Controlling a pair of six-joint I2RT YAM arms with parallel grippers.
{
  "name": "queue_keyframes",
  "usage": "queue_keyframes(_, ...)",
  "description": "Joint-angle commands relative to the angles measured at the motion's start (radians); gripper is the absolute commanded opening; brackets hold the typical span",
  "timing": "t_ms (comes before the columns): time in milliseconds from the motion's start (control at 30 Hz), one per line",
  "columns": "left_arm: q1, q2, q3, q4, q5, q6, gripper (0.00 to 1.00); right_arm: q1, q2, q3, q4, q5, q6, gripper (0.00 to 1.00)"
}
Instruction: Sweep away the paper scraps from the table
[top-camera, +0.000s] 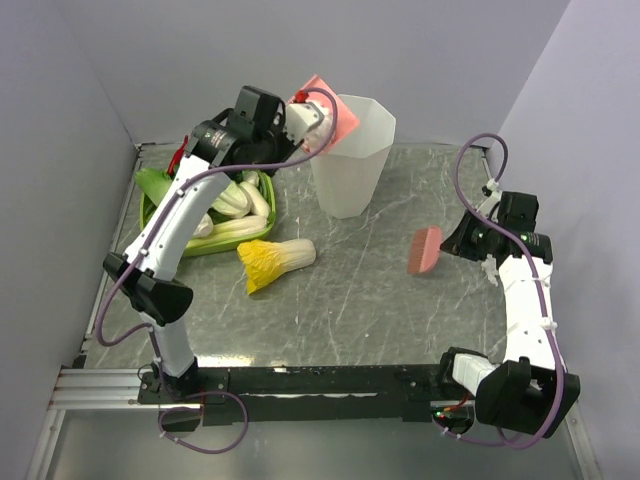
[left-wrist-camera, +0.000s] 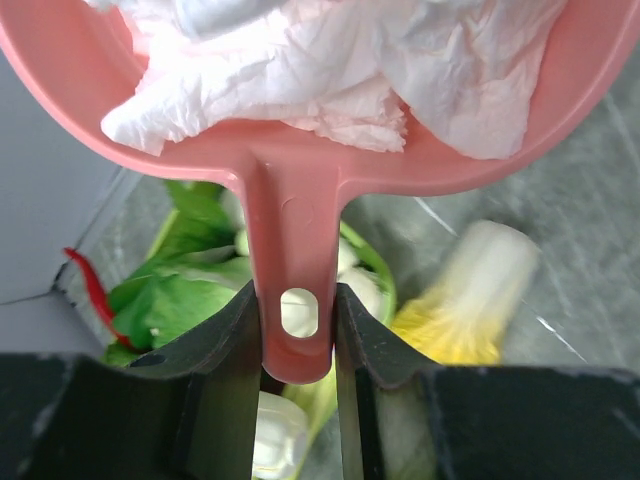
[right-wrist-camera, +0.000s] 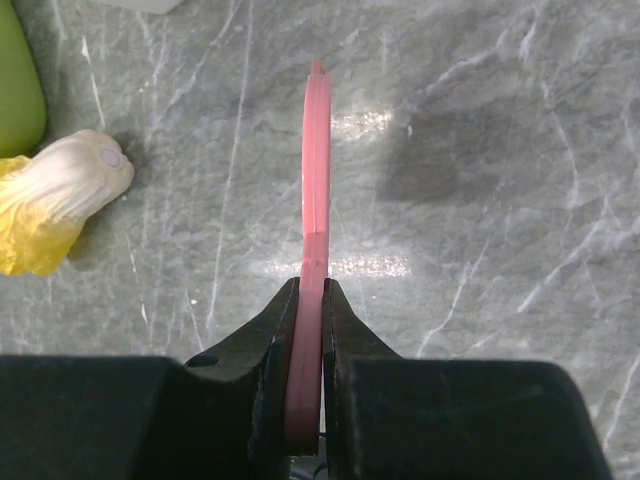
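My left gripper (top-camera: 300, 118) is shut on the handle of the pink dustpan (top-camera: 318, 92), held high beside the rim of the white bin (top-camera: 352, 160). In the left wrist view the jaws (left-wrist-camera: 298, 320) clamp the handle (left-wrist-camera: 295, 240), and crumpled white paper scraps (left-wrist-camera: 330, 60) fill the pan. My right gripper (top-camera: 462, 240) is shut on a pink brush (top-camera: 425, 250), held low over the right side of the grey marble table (top-camera: 380, 310). The right wrist view shows the brush edge-on (right-wrist-camera: 316, 170) between the jaws (right-wrist-camera: 311, 300). I see a loose white scrap on the table at the right, by my right gripper.
A green tray (top-camera: 152, 212) with white-stemmed cabbages stands at the left, under my left arm. A yellow-leafed cabbage (top-camera: 272, 262) lies on the table beside it, also in the right wrist view (right-wrist-camera: 55, 195). A red chili (top-camera: 180, 155) lies at the back left.
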Motion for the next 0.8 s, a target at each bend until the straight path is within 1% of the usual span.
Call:
queue_keyframes(0, 0.047, 0.047, 0.133, -0.018, -0.051, 0.025, 0.01, -0.015, -0.030, -0.017, 0.045, -0.051, 0.043, 0.00)
queue_keyframes(167, 0.067, 0.041, 0.106, 0.072, -0.108, 0.116, 0.01, -0.015, -0.027, -0.030, 0.042, -0.069, 0.046, 0.00)
queue_keyframes(267, 0.089, 0.061, 0.124, 0.109, -0.117, 0.148, 0.01, -0.016, -0.026, -0.028, 0.046, -0.075, 0.055, 0.00)
queue_keyframes(367, 0.113, 0.084, 0.155, 0.131, -0.120, 0.159, 0.01, -0.016, -0.029, -0.025, 0.046, -0.080, 0.055, 0.00)
queue_keyframes(600, 0.162, 0.109, 0.153, 0.209, -0.128, 0.185, 0.01, -0.020, -0.035, -0.042, 0.046, -0.088, 0.060, 0.00)
queue_keyframes(667, 0.170, 0.127, 0.162, 0.249, -0.139, 0.182, 0.01, -0.021, -0.035, -0.050, 0.051, -0.101, 0.066, 0.00)
queue_keyframes(767, 0.182, 0.164, 0.191, 0.299, -0.126, 0.137, 0.01, -0.024, -0.035, -0.048, 0.051, -0.106, 0.069, 0.00)
